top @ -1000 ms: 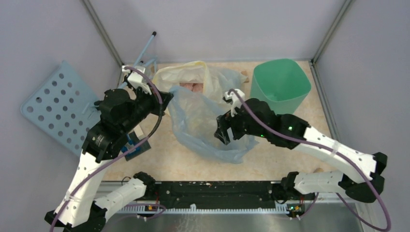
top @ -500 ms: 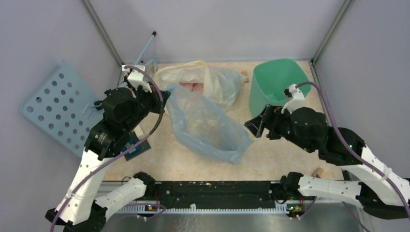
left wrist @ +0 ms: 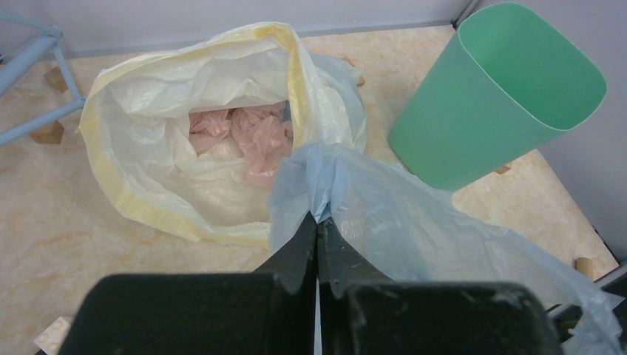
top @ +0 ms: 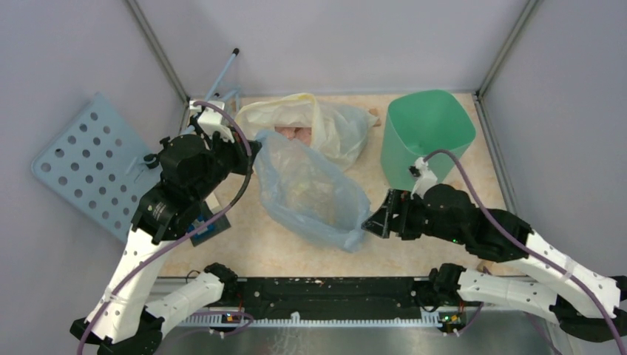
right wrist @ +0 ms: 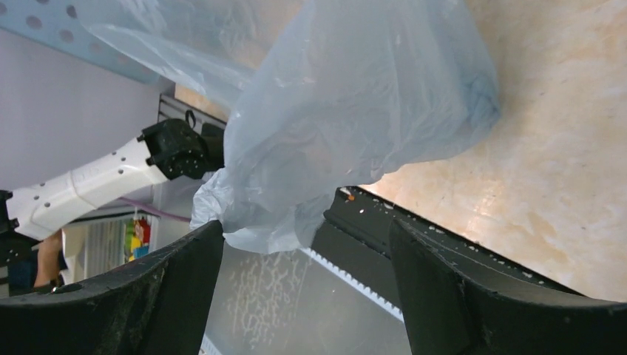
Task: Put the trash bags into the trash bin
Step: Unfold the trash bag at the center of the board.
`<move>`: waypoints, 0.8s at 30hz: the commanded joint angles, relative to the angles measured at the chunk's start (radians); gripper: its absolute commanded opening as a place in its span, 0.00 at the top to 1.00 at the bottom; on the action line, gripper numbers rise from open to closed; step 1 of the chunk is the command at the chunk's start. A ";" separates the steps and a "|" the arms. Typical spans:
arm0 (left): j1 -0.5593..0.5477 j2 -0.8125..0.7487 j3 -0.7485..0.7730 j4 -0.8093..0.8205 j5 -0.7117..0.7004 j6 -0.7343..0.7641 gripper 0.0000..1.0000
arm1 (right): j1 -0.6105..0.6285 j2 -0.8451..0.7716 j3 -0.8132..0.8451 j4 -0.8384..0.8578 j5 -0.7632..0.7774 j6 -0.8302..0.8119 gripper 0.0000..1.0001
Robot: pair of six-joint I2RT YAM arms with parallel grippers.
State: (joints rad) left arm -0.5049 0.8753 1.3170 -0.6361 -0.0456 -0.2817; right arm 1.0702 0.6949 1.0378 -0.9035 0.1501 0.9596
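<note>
Left of frame: the left gripper (top: 250,153) is clamped on the rim of the pale-blue trash bag (top: 314,196), which lies mid-table. Right of it, the right gripper (top: 375,222), jaws wide, faces the bag's lower corner. The trash bin (top: 429,129) stands upper right, apart. We judge 1 hold made and a 2nd pending: close on plastic, then lift binward. The left wrist view alone shows the pinch; the right wrist view alone shows plastic between spread fingers.

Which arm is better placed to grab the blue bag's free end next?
Right. The right pincer is open around the blue bag's near corner, close to the green bin. The left pincer is shut on the bag's other edge, so it is occupied.
</note>
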 commanded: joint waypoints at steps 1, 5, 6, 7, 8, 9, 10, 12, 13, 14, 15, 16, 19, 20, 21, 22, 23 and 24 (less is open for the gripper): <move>0.005 0.000 0.018 0.032 0.004 0.008 1.00 | -0.002 0.051 -0.027 0.212 -0.111 0.005 0.19; 0.003 -0.006 0.029 0.019 -0.003 0.012 1.00 | -0.002 0.079 -0.035 0.329 -0.118 0.000 0.23; 0.003 -0.008 0.030 0.018 -0.003 0.012 1.00 | -0.002 0.093 -0.034 0.344 -0.113 -0.001 0.24; 0.004 -0.008 0.031 0.018 -0.002 0.012 1.00 | -0.002 0.108 -0.032 0.361 -0.115 -0.002 0.26; 0.004 -0.010 0.032 0.017 -0.001 0.011 1.00 | -0.002 0.121 -0.031 0.380 -0.121 -0.003 0.27; 0.004 -0.011 0.033 0.016 0.001 0.010 1.00 | -0.002 0.136 -0.029 0.395 -0.126 -0.002 0.28; 0.004 -0.010 0.035 0.016 0.004 0.009 1.00 | -0.003 0.150 -0.026 0.410 -0.129 0.004 0.28; 0.003 -0.011 0.037 0.014 0.007 0.009 1.00 | -0.002 0.168 -0.021 0.435 -0.140 0.006 0.29; 0.004 -0.011 0.040 0.013 0.007 0.009 1.00 | -0.003 0.173 -0.019 0.450 -0.145 0.006 0.33; 0.003 -0.011 0.041 0.012 0.007 0.009 1.00 | -0.003 0.175 -0.018 0.463 -0.145 0.008 0.43; 0.004 -0.012 0.043 0.012 0.006 0.010 1.00 | -0.003 0.174 -0.011 0.475 -0.166 0.014 0.60; 0.003 -0.012 0.042 0.010 0.002 0.012 1.00 | -0.002 0.171 0.003 0.474 -0.165 0.021 0.78; 0.004 -0.011 0.040 0.007 -0.022 0.019 1.00 | -0.002 0.154 0.095 0.430 -0.099 0.032 1.00; 0.003 -0.010 0.037 0.007 -0.033 0.021 1.00 | -0.002 0.143 0.134 0.419 -0.075 0.034 1.00; 0.003 -0.010 0.030 0.007 -0.047 0.022 1.00 | -0.004 0.135 0.170 0.413 -0.051 0.036 1.00; 0.003 -0.008 0.024 0.007 -0.061 0.026 1.00 | -0.003 0.119 0.201 0.412 -0.024 0.037 1.00; 0.003 -0.007 0.015 0.005 -0.079 0.029 1.00 | -0.003 0.109 0.228 0.415 -0.004 0.032 1.00; 0.004 -0.008 0.008 0.003 -0.102 0.031 1.00 | -0.003 0.098 0.248 0.419 0.015 0.021 1.00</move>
State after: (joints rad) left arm -0.5049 0.8742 1.3228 -0.6491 -0.0731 -0.2737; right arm 1.0702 0.8654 1.1423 -0.5323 0.0631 0.9894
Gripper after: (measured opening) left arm 0.004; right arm 0.007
